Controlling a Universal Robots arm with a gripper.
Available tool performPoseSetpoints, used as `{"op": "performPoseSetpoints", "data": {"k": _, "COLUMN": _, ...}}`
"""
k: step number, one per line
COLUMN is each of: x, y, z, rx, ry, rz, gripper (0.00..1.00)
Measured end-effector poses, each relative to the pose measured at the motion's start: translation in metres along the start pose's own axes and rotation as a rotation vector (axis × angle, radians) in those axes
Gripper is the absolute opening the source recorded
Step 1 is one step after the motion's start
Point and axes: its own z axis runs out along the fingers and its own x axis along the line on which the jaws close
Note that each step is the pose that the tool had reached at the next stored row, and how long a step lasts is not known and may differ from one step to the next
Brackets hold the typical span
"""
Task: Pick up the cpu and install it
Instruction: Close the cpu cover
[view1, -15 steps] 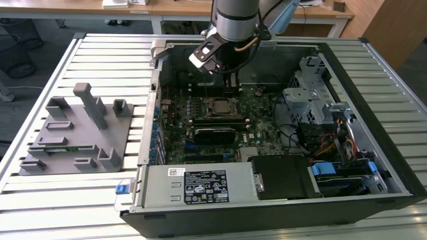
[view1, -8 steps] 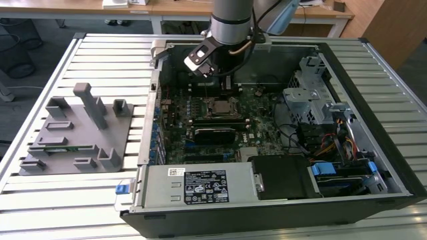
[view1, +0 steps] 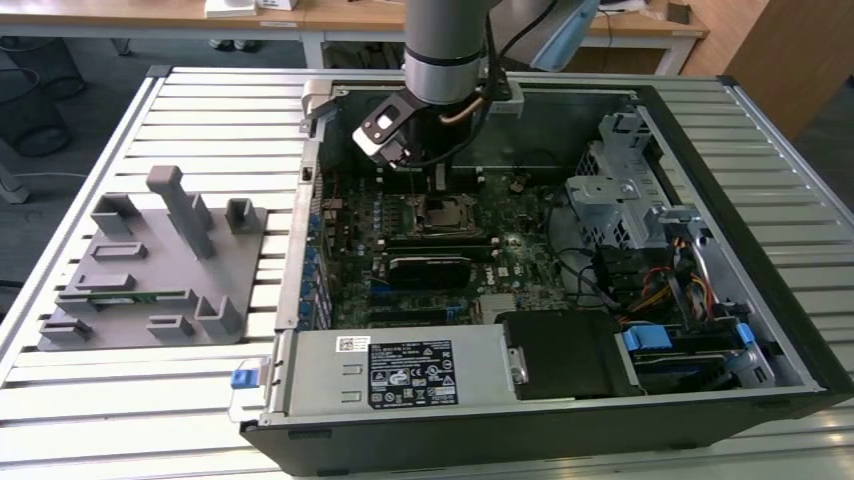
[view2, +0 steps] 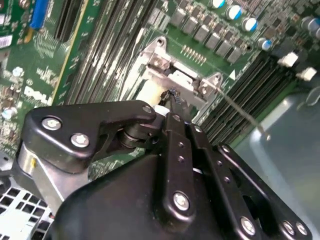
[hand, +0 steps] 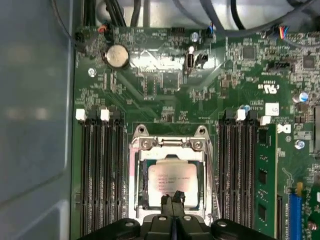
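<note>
The cpu (hand: 171, 181), a small square chip with a silvery top, lies flat inside the metal-framed socket (hand: 170, 145) on the green motherboard. In the second wrist view it shows as a pale patch (view2: 149, 92) under the socket frame (view2: 176, 76). My gripper (hand: 173, 202) hovers over the chip's near edge, its black fingertips (view2: 161, 118) pressed together and holding nothing. In the exterior view the gripper (view1: 424, 165) hangs inside the open computer case just beyond the socket (view1: 441, 214).
Rows of memory slots (hand: 100, 175) flank the socket, and a green memory stick (hand: 263, 185) stands in one. A grey plastic tray (view1: 147, 265) lies at the exterior view's left of the case. Case walls (view1: 747, 200), a drive cage (view1: 621, 190) and cables (view1: 654, 290) crowd the exterior view's right.
</note>
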Motion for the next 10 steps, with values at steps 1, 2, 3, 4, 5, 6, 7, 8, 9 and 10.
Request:
{"op": "performPoseSetpoints", "data": {"k": 1, "x": 0.0, "y": -0.0018, "z": 0.0011, "rx": 0.0, "ry": -0.0001, "rz": 0.0, "gripper": 0.11}}
{"op": "performPoseSetpoints", "data": {"k": 2, "x": 0.0, "y": -0.0038, "z": 0.0019, "rx": 0.0001, "ry": -0.0003, "rz": 0.0, "gripper": 0.11}}
{"op": "performPoseSetpoints", "data": {"k": 3, "x": 0.0, "y": -0.0057, "z": 0.0029, "rx": 0.0001, "ry": -0.0003, "rz": 0.0, "gripper": 0.11}}
{"op": "performPoseSetpoints", "data": {"k": 4, "x": 0.0, "y": -0.0072, "z": 0.004, "rx": 0.0, "ry": -0.0001, "rz": 0.0, "gripper": 0.11}}
{"op": "performPoseSetpoints", "data": {"k": 5, "x": 0.0001, "y": -0.0086, "z": 0.0051, "rx": 0.0, "ry": -0.0001, "rz": 0.0, "gripper": 0.11}}
{"op": "performPoseSetpoints", "data": {"k": 6, "x": 0.0001, "y": -0.0097, "z": 0.0063, "rx": 0.0, "ry": -0.0001, "rz": 0.0, "gripper": 0.11}}
{"op": "performPoseSetpoints", "data": {"k": 7, "x": 0.0001, "y": -0.0106, "z": 0.0077, "rx": 0.0, "ry": -0.0001, "rz": 0.0, "gripper": 0.11}}
{"op": "performPoseSetpoints", "data": {"k": 8, "x": 0.0001, "y": -0.0113, "z": 0.0093, "rx": 0.0, "ry": -0.0001, "rz": 0.0, "gripper": 0.11}}
{"op": "performPoseSetpoints", "data": {"k": 9, "x": 0.0001, "y": -0.0119, "z": 0.0108, "rx": 0.0001, "ry": -0.0003, "rz": 0.0, "gripper": 0.11}}
{"op": "performPoseSetpoints", "data": {"k": 10, "x": 0.0001, "y": -0.0124, "z": 0.0124, "rx": 0.0001, "ry": -0.0003, "rz": 0.0, "gripper": 0.11}}
